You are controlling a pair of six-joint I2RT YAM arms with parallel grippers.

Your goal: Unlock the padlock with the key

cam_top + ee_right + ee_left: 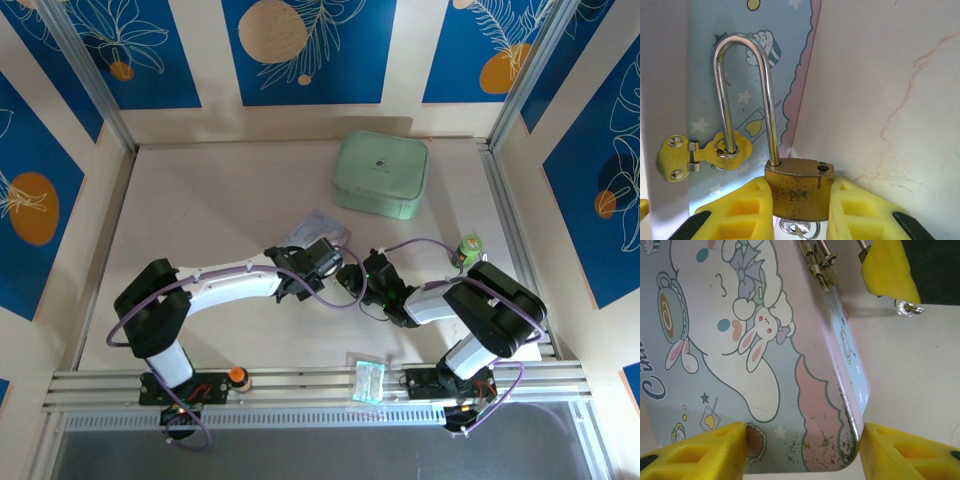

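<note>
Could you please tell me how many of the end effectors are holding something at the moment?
2. The left end effector grips the cartoon tin at its corner; the right end effector pinches the padlock body, its shackle through the tin's hasp.

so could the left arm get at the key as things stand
Probably not. The left gripper is closed on the tin, so it would have to let go first. The key sits under the padlock, between the fingers of the right gripper, which leaves little room.
</note>
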